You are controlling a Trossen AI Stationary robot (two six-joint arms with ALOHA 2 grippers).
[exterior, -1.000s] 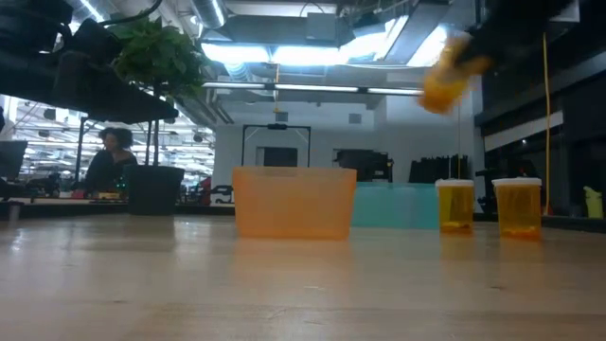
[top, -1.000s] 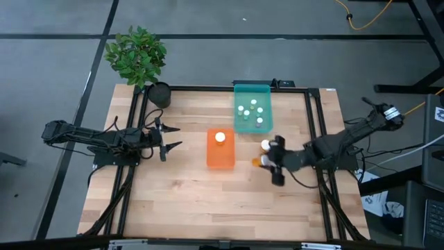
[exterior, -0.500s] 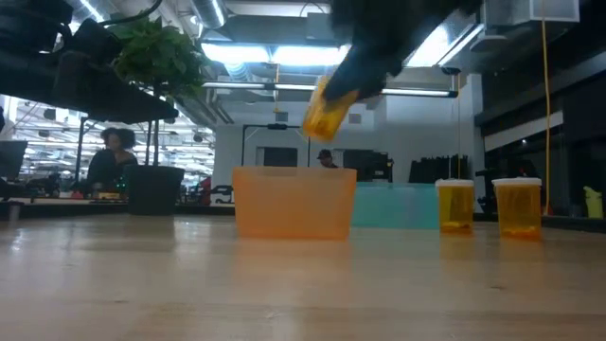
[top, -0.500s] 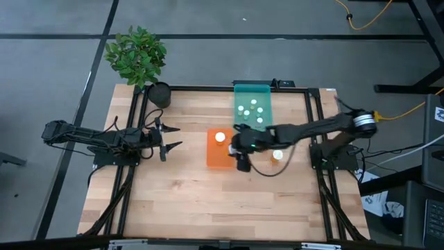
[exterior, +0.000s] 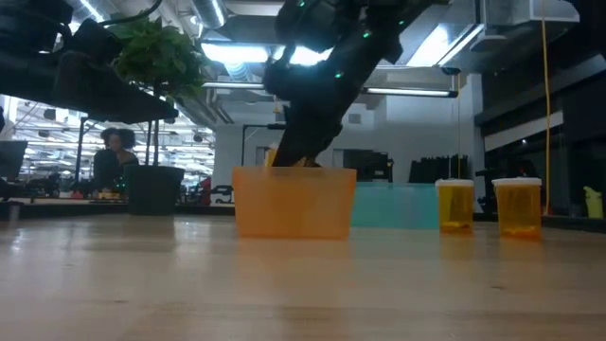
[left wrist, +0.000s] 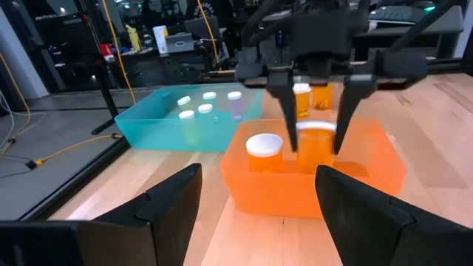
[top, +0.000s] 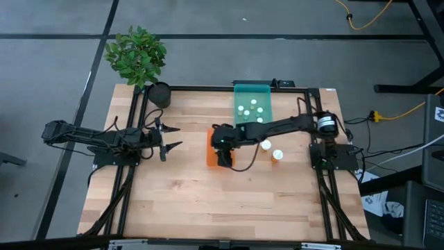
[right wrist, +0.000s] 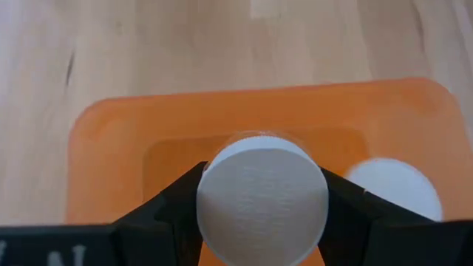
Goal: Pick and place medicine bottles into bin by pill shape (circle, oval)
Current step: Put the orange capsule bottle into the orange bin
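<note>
My right gripper [top: 223, 148] hangs over the orange bin [top: 212, 161], shut on an amber medicine bottle [left wrist: 316, 142] with a white cap [right wrist: 262, 195]; the bottle is down inside the bin. A second white-capped bottle [left wrist: 264, 152] stands in the same bin. The teal bin [top: 241, 91] behind it holds several white-capped bottles. Two more amber bottles [top: 265, 144] [top: 277, 154] stand on the table to the right of the orange bin. My left gripper [top: 175, 137] waits open near the table's left edge. My right gripper pinches the amber bottle's opposite sides [left wrist: 301, 140] between its two fingers [left wrist: 285, 103]. The fingers come from above, slanting down from the table's right. The bottle stands upright between them; the bin's wall hides its bottom, so whether it rests on the bin floor does not show.
A potted plant [top: 137, 54] stands at the table's far left corner. Bare wooden tabletop [top: 208, 201] stretches along the near side. A person [exterior: 112, 156] shows in the room beyond the table.
My right gripper has swung from the table's right side toward the left and sunk over the orange bin, carrying the amber bottle. The bottle, high and tilted before, now stands upright inside the bin. The two bottles on the table have stayed put.
</note>
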